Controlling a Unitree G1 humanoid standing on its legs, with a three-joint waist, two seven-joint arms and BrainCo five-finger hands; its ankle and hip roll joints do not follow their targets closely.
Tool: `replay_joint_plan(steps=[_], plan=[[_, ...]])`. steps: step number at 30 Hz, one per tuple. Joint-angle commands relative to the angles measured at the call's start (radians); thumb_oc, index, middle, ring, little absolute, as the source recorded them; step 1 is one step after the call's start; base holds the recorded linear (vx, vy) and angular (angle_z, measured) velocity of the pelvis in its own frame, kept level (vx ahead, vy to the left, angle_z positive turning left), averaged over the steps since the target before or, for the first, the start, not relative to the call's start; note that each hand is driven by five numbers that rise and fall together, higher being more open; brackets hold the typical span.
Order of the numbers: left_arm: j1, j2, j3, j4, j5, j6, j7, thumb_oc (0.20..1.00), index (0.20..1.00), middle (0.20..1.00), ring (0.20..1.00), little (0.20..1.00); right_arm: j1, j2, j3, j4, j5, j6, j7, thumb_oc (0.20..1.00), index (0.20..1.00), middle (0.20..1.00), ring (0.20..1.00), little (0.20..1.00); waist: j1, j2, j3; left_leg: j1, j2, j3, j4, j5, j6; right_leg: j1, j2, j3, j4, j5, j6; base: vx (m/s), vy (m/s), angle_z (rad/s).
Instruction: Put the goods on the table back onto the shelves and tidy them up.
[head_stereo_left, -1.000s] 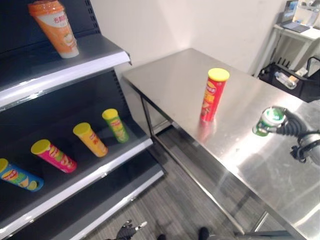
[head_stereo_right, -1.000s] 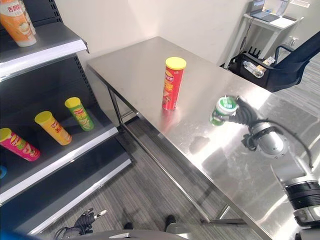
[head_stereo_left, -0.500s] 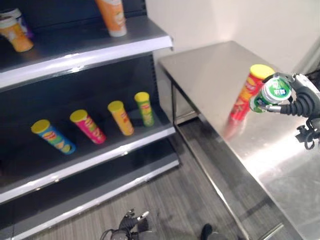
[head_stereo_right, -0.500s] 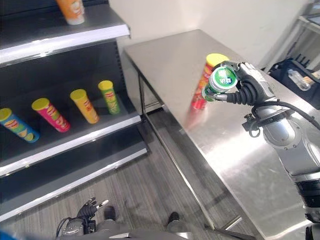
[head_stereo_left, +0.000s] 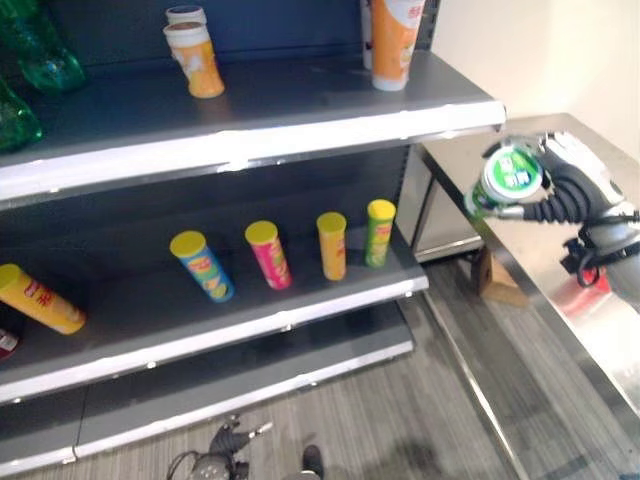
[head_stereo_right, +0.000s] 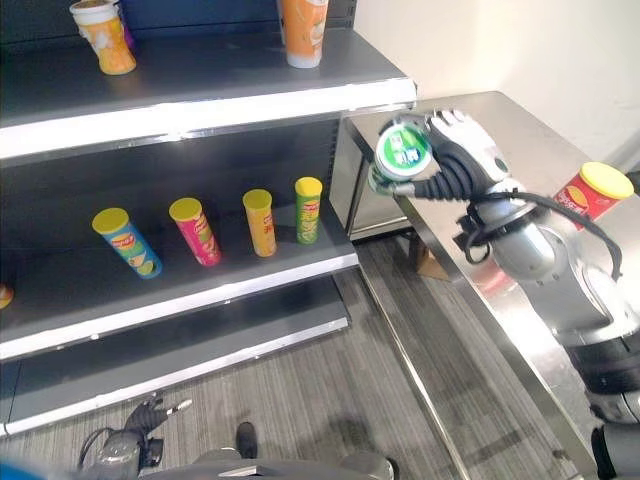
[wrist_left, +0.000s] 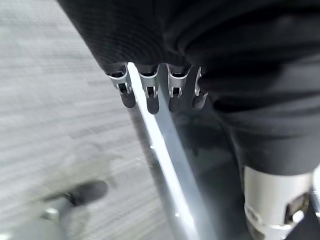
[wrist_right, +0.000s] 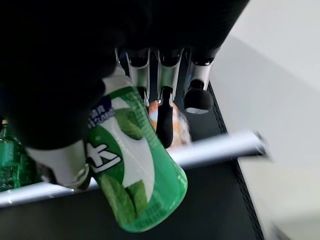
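Shelving stands before me in the left eye view: a dark metal rack whose upper shelf (head_stereo_left: 250, 150) carries a tall orange-and-white cup (head_stereo_left: 396, 40) at its right end and a smaller orange cup (head_stereo_left: 195, 66) further along, with green plastic bottles (head_stereo_left: 35, 70) at the left end. On the lower shelf (head_stereo_left: 250, 325) four chip tubes with yellow lids lean in a row: a green one (head_stereo_left: 379, 232), an orange one (head_stereo_left: 332, 245), a pink one (head_stereo_left: 268, 254) and a blue one (head_stereo_left: 202, 265); a yellow tube (head_stereo_left: 40, 300) lies apart from them. My right hand (head_stereo_left: 560, 185) is raised between the rack and the steel tabletop (head_stereo_left: 560, 270), its fingers curled round a green-and-white cylindrical can (head_stereo_left: 505, 180) held clear of both, lid end facing the camera.

In the right eye view the same can sits in my grasp just past the upper shelf's corner, and a red chip tube with a yellow lid (head_stereo_right: 590, 195) stands on the tabletop behind my arm. My left hand (head_stereo_right: 125, 445) hangs low over the grey floor (head_stereo_right: 330, 400).

My left wrist view shows that hand's fingers (wrist_left: 150, 87) hanging straight and relaxed, holding nothing.

My right wrist view shows my fingers (wrist_right: 165, 107) wrapped over the can, its side printed with green leaves, the upper shelf's edge beyond it.
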Motion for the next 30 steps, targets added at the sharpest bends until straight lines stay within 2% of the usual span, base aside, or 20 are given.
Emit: replay_joint_plan(steps=[1,3,5,6,7,8,14,17,20,21,28,29,30], plan=[[-0.015,0.015,-0.001,-0.012,0.031,-0.017,-0.005,1.0,1.0,1.0,1.0,1.0,-0.155,-0.059,0.031,0.013,-0.04,-0.011,-0.067,0.2,0.2,0.2,0.2,0.2,0.004,-0.002,-0.023,0.014,0.029,0.006,0.006,-0.1,-0.068,-0.037,0.143,0.04,-0.129,-0.058,-0.028,0.07,0.014,0.21],[-0.028,0.022,-0.009,-0.006,0.03,-0.019,-0.004,1.0,1.0,1.0,1.0,1.0,-0.259,-0.081,0.085,0.029,-0.052,-0.004,-0.083,0.2,0.2,0.2,0.2,0.2,0.001,-0.005,-0.017,0.017,0.027,-0.014,0.006,-0.1,-0.069,-0.063,0.185,0.073,-0.206,-0.064,-0.031,0.05,-0.022,0.08],[-0.045,0.029,-0.023,0.014,0.035,-0.015,0.005,1.0,1.0,1.0,1.0,1.0,-0.367,-0.088,0.159,0.061,-0.087,0.007,-0.111,0.2,0.2,0.2,0.2,0.2,0.004,-0.02,-0.011,0.026,0.019,-0.029,0.006,-0.108,-0.068,-0.081,0.217,0.107,-0.292,-0.054,-0.028,0.05,-0.037,0.31],[-0.046,0.024,-0.017,0.016,0.035,-0.015,0.006,1.0,1.0,1.0,1.0,1.0,-0.394,-0.086,0.185,0.072,-0.088,0.006,-0.116,0.2,0.2,0.2,0.2,0.2,-0.003,-0.015,-0.008,0.029,0.02,-0.029,0.006,-0.11,-0.068,-0.075,0.218,0.106,-0.296,-0.053,-0.029,0.06,-0.041,0.48],[-0.041,0.02,-0.027,0.0,0.021,-0.017,0.005,1.0,1.0,1.0,1.0,1.0,-0.481,-0.101,0.245,0.073,-0.071,0.016,-0.091,0.2,0.2,0.2,0.2,0.2,-0.002,-0.033,-0.012,0.034,0.013,-0.048,0.006,-0.105,-0.073,-0.054,0.232,0.15,-0.323,-0.053,-0.023,0.06,-0.059,0.45],[-0.045,0.017,-0.028,-0.002,0.01,-0.02,0.009,1.0,1.0,1.0,1.0,1.0,-0.518,-0.089,0.26,0.08,-0.059,0.026,-0.088,0.2,0.2,0.2,0.2,0.2,0.008,-0.043,-0.019,0.035,0.011,-0.056,0.006,-0.106,-0.076,-0.037,0.232,0.157,-0.337,-0.047,-0.029,0.08,-0.092,0.41],[-0.029,-0.015,-0.063,-0.026,-0.044,-0.025,0.014,1.0,1.0,1.0,1.0,1.0,-0.71,-0.026,0.42,0.207,0.011,0.024,-0.081,0.2,0.2,0.2,0.2,0.2,0.039,-0.042,-0.069,0.039,0.037,-0.098,0.006,-0.102,-0.1,0.047,0.244,0.086,-0.386,-0.061,-0.042,0.09,-0.114,0.38],[-0.029,-0.022,-0.085,-0.012,-0.051,-0.026,0.018,1.0,1.0,1.0,1.0,1.0,-0.817,0.027,0.513,0.359,0.038,0.034,-0.08,0.2,0.2,0.2,0.2,0.2,0.059,-0.041,-0.075,0.037,0.045,-0.124,0.006,-0.096,-0.109,0.068,0.249,0.052,-0.386,-0.074,-0.05,0.04,-0.096,0.32],[-0.028,-0.021,-0.094,0.002,-0.056,-0.025,0.021,1.0,1.0,1.0,1.0,1.0,-0.863,0.06,0.549,0.437,0.061,0.037,-0.076,0.2,0.2,0.2,0.2,0.2,0.073,-0.043,-0.079,0.035,0.049,-0.141,0.006,-0.092,-0.116,0.08,0.251,0.029,-0.386,-0.082,-0.054,0.04,-0.082,0.38],[-0.033,-0.016,-0.106,0.021,-0.06,-0.027,0.023,1.0,1.0,1.0,1.0,1.0,-0.935,0.106,0.61,0.544,0.08,0.041,-0.061,0.2,0.2,0.2,0.2,0.2,0.096,-0.047,-0.082,0.029,0.053,-0.17,0.006,-0.084,-0.125,0.096,0.252,-0.006,-0.386,-0.089,-0.059,0.02,-0.087,0.42],[-0.052,-0.015,-0.121,0.037,-0.076,-0.032,0.028,1.0,1.0,1.0,1.0,1.0,-0.993,0.183,0.669,0.704,0.13,0.037,-0.028,0.2,0.2,0.2,0.2,0.2,0.127,-0.05,-0.082,0.013,0.052,-0.214,0.006,-0.07,-0.137,0.116,0.251,-0.065,-0.385,-0.098,-0.065,0.02,-0.062,0.36],[-0.064,-0.015,-0.142,0.032,-0.086,-0.037,0.027,1.0,1.0,1.0,1.0,1.0,-1.005,0.207,0.69,0.794,0.188,0.04,0.005,0.2,0.2,0.2,0.2,0.2,0.152,-0.047,-0.081,-0.009,0.05,-0.251,0.006,-0.057,-0.146,0.129,0.248,-0.115,-0.384,-0.103,-0.067,0.02,-0.083,0.53],[-0.066,-0.016,-0.148,0.03,-0.089,-0.037,0.024,1.0,1.0,1.0,1.0,1.0,-1.01,0.205,0.703,0.817,0.198,0.039,0.014,0.2,0.2,0.2,0.2,0.2,0.16,-0.045,-0.081,-0.016,0.049,-0.261,0.006,-0.052,-0.15,0.133,0.248,-0.136,-0.383,-0.105,-0.067,0.03,-0.095,0.62]])
